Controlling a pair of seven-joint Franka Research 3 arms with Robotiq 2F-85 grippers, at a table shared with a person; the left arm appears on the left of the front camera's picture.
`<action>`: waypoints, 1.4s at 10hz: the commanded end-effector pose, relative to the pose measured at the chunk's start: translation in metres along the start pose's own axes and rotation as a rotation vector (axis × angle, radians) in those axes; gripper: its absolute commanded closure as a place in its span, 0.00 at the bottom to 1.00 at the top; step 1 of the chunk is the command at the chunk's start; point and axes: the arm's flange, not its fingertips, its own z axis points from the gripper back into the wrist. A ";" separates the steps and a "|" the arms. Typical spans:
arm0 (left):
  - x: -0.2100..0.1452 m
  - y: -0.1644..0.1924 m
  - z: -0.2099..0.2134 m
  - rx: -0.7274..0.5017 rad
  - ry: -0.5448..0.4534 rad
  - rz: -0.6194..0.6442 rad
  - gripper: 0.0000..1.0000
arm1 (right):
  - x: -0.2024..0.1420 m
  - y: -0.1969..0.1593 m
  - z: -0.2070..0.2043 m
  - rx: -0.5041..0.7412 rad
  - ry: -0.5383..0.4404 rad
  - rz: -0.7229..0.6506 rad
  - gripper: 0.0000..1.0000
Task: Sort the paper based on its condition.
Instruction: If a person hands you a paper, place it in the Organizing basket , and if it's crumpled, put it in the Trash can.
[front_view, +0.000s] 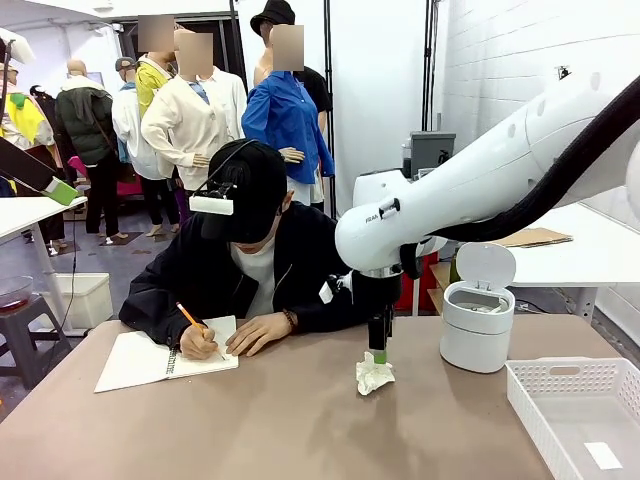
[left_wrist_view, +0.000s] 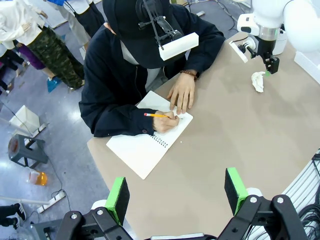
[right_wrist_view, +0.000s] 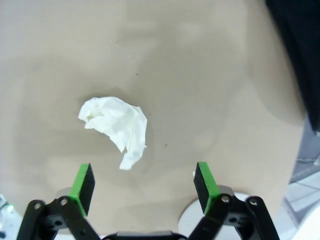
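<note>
At the lower right of the front view a white plastic basket (front_view: 523, 405) with latticed walls holds one flat, smooth slip of paper (front_view: 603, 455), lying on its floor near the bottom edge. Above and to the left of it stands a round white bin (front_view: 475, 340) with its lid (front_view: 485, 265) tipped up; what lies inside cannot be made out.

The crumpled paper wad (front_view: 374, 375) sits on the bare tan table (front_view: 280, 430) just right of centre, left of the bin. The right hand (front_view: 378, 352) hangs straight above it, fingertips down; whether they touch the wad cannot be told from this side. The right wrist view shows the green pads (right_wrist_view: 84, 182) spread wide, nothing between them, and the wad (right_wrist_view: 117, 127) just beyond them, nearer the pad at the picture's left, its surface all creases and folds with a pointed tail.

The left wrist view looks down from high up: the left hand (left_wrist_view: 177, 192) at the bottom edge is wide too and holds nothing. In its upper right corner the wad (left_wrist_view: 258, 81) lies just beside the right hand (left_wrist_view: 270, 67). It also shows, at centre, a spiral notebook (left_wrist_view: 150, 140) open on the table edge, where a person (left_wrist_view: 145, 55) in a dark jacket writes with an orange pencil (left_wrist_view: 157, 115).
</note>
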 end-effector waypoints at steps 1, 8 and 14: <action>0.000 0.000 0.000 -0.001 -0.001 0.003 0.00 | 0.003 -0.006 -0.013 0.022 -0.008 0.074 0.00; 0.000 0.000 0.000 -0.001 -0.001 0.003 0.00 | 0.018 0.004 -0.063 0.067 0.007 0.202 0.00; 0.000 0.000 0.000 -0.001 -0.001 0.003 0.00 | 0.019 0.008 -0.060 0.068 0.013 0.170 0.00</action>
